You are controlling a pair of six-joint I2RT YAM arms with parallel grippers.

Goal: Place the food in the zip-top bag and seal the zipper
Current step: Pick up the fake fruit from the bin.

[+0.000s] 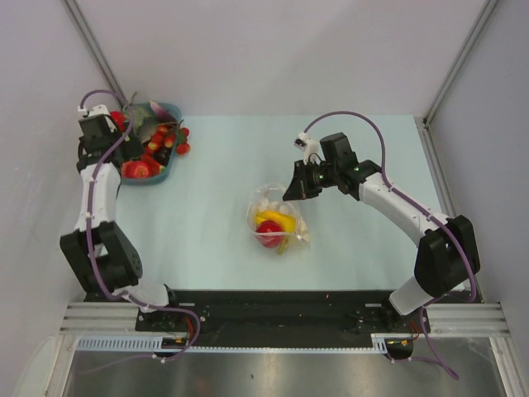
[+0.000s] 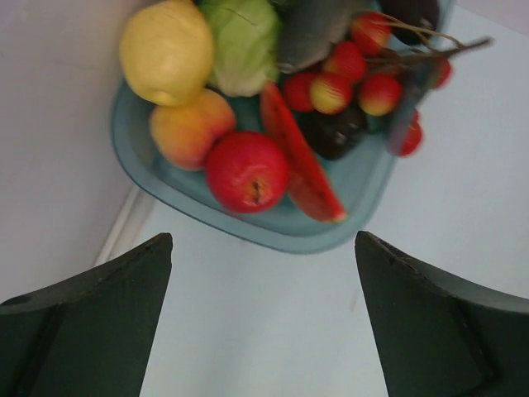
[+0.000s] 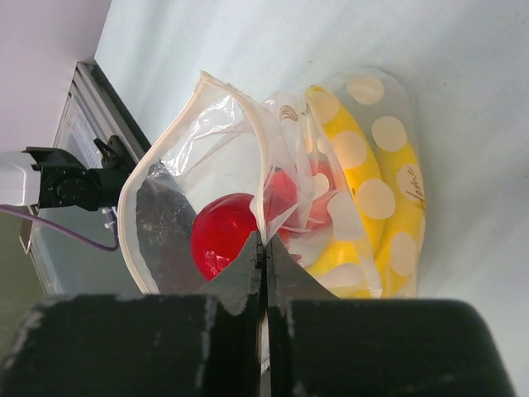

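Treat this as a pick for the left side: fetch the next piece from the shallow blue plastic basket (image 2: 364,178) at the far left corner of the pale worktop (image 1: 215,165), well apart from the crinkly transparent zip-top bag (image 1: 278,219) lying mid-worktop. Start from the left hand (image 2: 263,241) as seen, spread wide and empty, hovering just short of the basket's near rim. Go for the glossy red toy apple (image 2: 246,171) first, probably: nearest the rim, exposed from above, flanked closely by a pale orange peach (image 2: 192,128) and a red watermelon wedge (image 2: 299,161). Drop one finger into each gap, avoid nudging the neighbours, close gently on the round sides to stop a slick ball squirting out. Leave the yellow lemon (image 2: 165,50), the green cabbage (image 2: 240,41) and the small red cherries on brown stems (image 2: 347,70) for later. Hold the right hand (image 3: 264,252) as seen, clamped shut on the narrow whitish zipper strip (image 3: 261,190) of one lip, lifting that lip to gape the mouth. Note inside: a shiny red ball (image 3: 219,236) and a yellow curved piece (image 3: 368,172) behind white-dotted film. Aim the drop between the two lips, not onto the raised edge; expect a floppy bag to slide or fold if struck. Postpone pressing the seal until after loading.
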